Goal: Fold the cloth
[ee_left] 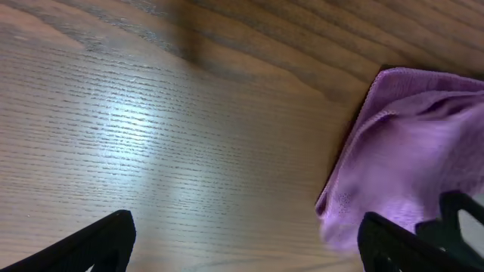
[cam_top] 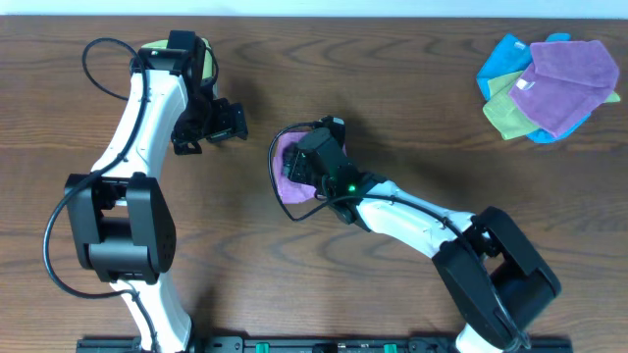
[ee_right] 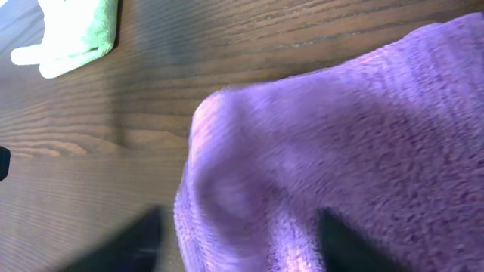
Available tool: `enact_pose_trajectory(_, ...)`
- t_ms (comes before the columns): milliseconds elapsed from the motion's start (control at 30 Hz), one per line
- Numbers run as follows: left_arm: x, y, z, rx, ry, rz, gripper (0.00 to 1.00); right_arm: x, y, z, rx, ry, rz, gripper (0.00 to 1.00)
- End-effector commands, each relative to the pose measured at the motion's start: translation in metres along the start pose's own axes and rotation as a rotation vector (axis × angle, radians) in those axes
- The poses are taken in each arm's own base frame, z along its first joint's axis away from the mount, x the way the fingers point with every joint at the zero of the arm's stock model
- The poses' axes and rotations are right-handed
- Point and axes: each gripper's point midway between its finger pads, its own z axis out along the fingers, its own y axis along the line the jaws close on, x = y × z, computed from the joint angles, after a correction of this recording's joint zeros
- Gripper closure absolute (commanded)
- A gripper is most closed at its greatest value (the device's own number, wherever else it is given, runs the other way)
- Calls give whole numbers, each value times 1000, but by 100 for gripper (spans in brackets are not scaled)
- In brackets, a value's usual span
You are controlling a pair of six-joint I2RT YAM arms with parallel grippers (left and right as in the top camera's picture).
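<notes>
The cloth (cam_top: 287,169), a pinkish-purple towel, lies bunched on the brown table near the middle. My right gripper (cam_top: 300,173) is right over it and hides much of it from above. In the right wrist view the cloth (ee_right: 340,136) fills the right part of the frame, and a rounded fold sits between the open fingers (ee_right: 242,243); the picture is blurred. My left gripper (cam_top: 221,123) is open and empty, off to the cloth's left. In the left wrist view its fingers (ee_left: 246,245) are spread wide over bare wood, and the cloth (ee_left: 408,151) lies at the right.
A lime-green folded cloth (cam_top: 204,61) lies at the back left, partly under my left arm; it also shows in the right wrist view (ee_right: 76,30). A pile of blue, green and violet cloths (cam_top: 549,83) sits at the back right.
</notes>
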Motion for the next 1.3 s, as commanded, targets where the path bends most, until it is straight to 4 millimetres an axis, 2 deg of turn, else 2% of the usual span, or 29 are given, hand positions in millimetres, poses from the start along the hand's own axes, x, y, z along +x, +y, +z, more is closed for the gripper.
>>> enact_pose_trajectory(0, -2, -2, -11, 13, -30, 25, 5, -5, 9, -1, -10, -21, 1, 1)
enact_pose_trajectory(233, -1, -6, -11, 36, -22, 27, 5, -6, 8, -1, -8, -23, 3, 1)
enact_pose_trajectory(333, 11, -29, -14, 171, 34, 48, 4, -11, 8, -6, -6, -27, -6, 1)
enact_pose_trajectory(467, 27, -51, -18, 281, 101, 63, 5, -28, -4, -29, 68, -21, -107, 1)
enact_pose_trajectory(533, 39, -69, -21, 355, 148, 72, 4, -24, -21, -34, 124, 24, -135, 1)
enact_pose_trajectory(633, 52, -85, -19, 364, 180, 107, 5, -9, -46, -39, 210, 107, -156, 1)
enact_pose_trajectory(733, 60, -103, -16, 367, 184, 164, 5, -8, -71, -45, 314, 128, -212, 1)
enact_pose_trajectory(867, 74, -124, -10, 357, 193, 238, 5, -29, -116, -69, 467, 118, -167, 1)
enact_pose_trajectory(933, 79, -131, -4, 337, 190, 266, 5, -38, -119, -75, 430, 145, -192, 1)
enact_pose_trajectory(1100, 86, -129, 22, 250, 207, 258, 5, -58, -142, -89, 471, 132, -191, 1)
enact_pose_trajectory(1267, 97, -128, 58, 247, 233, 251, 2, -77, -168, -96, 512, 105, -125, 1)
